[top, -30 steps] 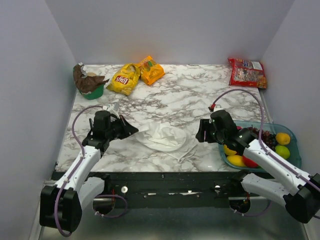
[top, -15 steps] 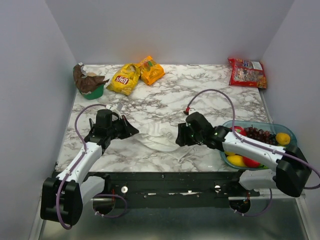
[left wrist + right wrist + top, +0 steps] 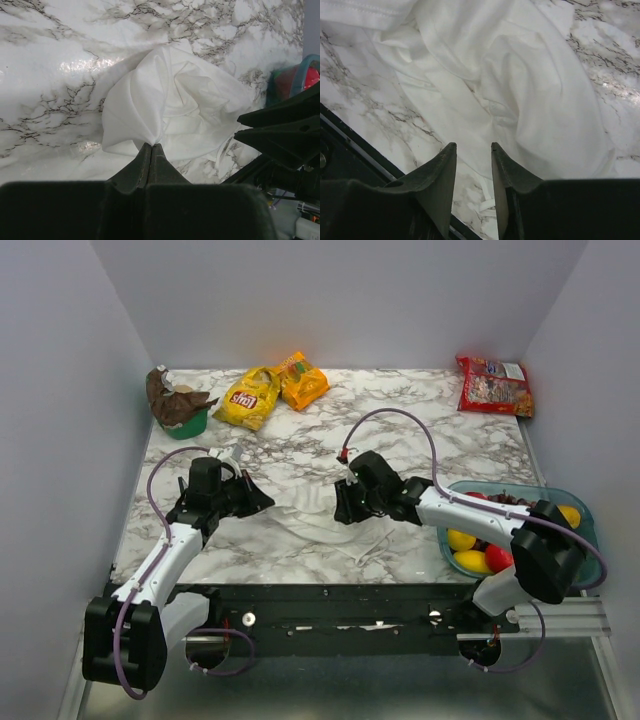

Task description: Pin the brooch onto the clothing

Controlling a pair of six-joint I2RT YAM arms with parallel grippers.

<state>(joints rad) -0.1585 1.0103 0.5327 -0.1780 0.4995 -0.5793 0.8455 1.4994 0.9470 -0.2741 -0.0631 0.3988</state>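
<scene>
The clothing [image 3: 312,522] is a crumpled white garment lying on the marble table near its front edge. My left gripper [image 3: 266,502] is shut on the garment's left edge; in the left wrist view its tips [image 3: 152,145] pinch a gathered fold of the clothing [image 3: 170,105]. My right gripper [image 3: 341,508] hovers over the garment's right part. In the right wrist view it [image 3: 473,146] stands open above the clothing [image 3: 520,85], with nothing between the fingers. The brooch is out of view in every frame.
A teal tray [image 3: 592,540] of lemons, grapes and other fruit stands at the right. Along the back lie a yellow chip bag [image 3: 248,398], an orange bag [image 3: 303,381] and a red bag [image 3: 493,384]. A green bowl [image 3: 182,422] sits back left.
My right arm has swung left, from beside the fruit tray to over the clothing, and its jaws have narrowed. The left gripper has kept its pinch on the garment.
</scene>
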